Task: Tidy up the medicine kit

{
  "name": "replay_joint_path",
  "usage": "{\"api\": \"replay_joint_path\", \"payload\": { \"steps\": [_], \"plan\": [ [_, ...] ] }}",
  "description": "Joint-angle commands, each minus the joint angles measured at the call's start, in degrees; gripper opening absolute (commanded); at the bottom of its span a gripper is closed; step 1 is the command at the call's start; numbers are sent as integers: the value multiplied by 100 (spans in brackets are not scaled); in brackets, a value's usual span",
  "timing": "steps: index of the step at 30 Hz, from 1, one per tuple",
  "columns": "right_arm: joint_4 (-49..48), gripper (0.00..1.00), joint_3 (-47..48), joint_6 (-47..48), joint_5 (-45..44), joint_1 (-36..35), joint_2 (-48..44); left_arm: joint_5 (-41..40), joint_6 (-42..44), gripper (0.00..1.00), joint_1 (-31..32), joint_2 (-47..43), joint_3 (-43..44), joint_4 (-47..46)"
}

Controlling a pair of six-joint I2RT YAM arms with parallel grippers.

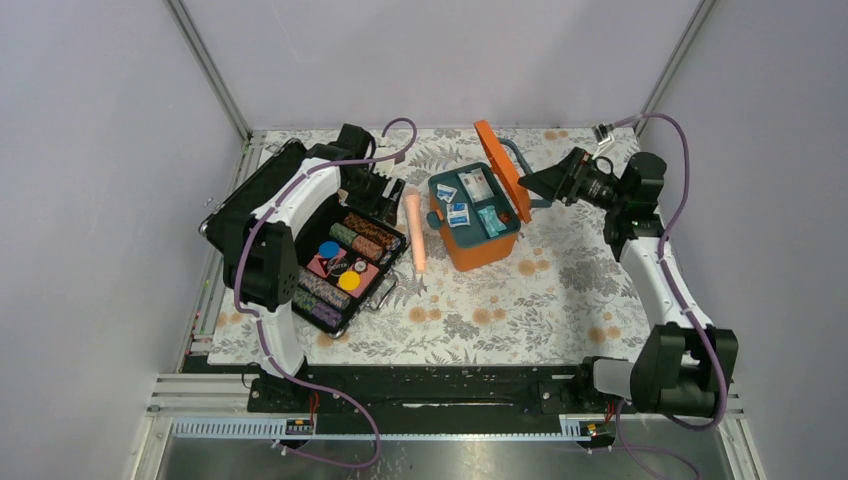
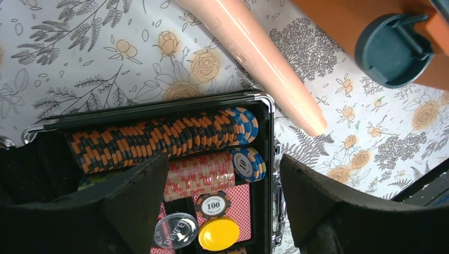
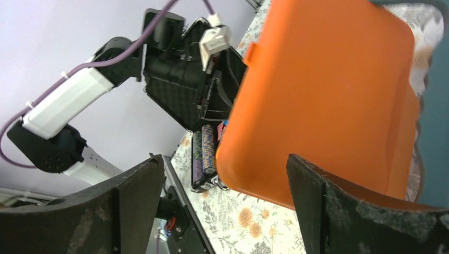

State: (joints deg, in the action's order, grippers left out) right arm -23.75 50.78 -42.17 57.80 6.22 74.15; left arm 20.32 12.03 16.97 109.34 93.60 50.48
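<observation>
Top external view shows the medicine kit (image 1: 478,255) standing open near the middle of the floral surface (image 1: 560,300), its orange lid (image 1: 503,170) raised on the right side and small packets lying in the teal tray. A peach tube (image 1: 417,232) lies just left of the kit, between it and the black case (image 2: 159,109) of chips. The left pincer (image 1: 388,190) hangs over the case's far end, fingers apart, holding nothing. The right pincer (image 1: 532,182) faces the lid's outer side from the right, fingers wide apart and clamped on nothing. The lid hides the tray from its camera.
</observation>
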Motion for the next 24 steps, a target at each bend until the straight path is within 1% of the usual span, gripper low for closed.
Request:
{"api": "replay_joint_path", "payload": {
  "steps": [1, 4, 7, 10, 12, 13, 15, 17, 20, 22, 24],
  "plan": [
    [1340, 91, 619, 1261, 39, -94, -291, 340, -208, 76, -27, -165, -152, -334],
    [1375, 91, 796, 1302, -32, -95, -378, 552, -426, 76, -33, -148, -229, -486],
    [1376, 91, 897, 1416, -173, -101, -248, 728, -752, 76, -30, -64, -232, -666],
    [1668, 89, 842, 1772, -719, -124, 10, 884, -1115, 76, -33, 23, -192, -850],
    [1489, 88, 782, 1752, -821, -178, 198, 956, -1185, 76, -32, 66, -124, -893],
    [1371, 87, 796, 1632, -795, -233, 267, 977, -1373, 76, -29, 62, -121, -905],
    [1168, 87, 893, 1469, -598, -496, 299, 1001, -1443, 76, -38, 22, -128, -944],
    [1318, 87, 1071, 1648, -317, -870, 298, 1041, -1542, 76, -50, -22, -188, -1042],
    [1339, 84, 1130, 1771, 50, -1218, 292, 1162, -1850, 76, -79, -2, -265, -1216],
    [1384, 83, 1150, 1826, 12, -1267, 255, 1241, -2069, 76, -80, 26, -312, -1313],
    [1654, 83, 1238, 1902, -95, -1212, 270, 1271, -2290, 77, -80, 43, -373, -1426]
  ]
}}
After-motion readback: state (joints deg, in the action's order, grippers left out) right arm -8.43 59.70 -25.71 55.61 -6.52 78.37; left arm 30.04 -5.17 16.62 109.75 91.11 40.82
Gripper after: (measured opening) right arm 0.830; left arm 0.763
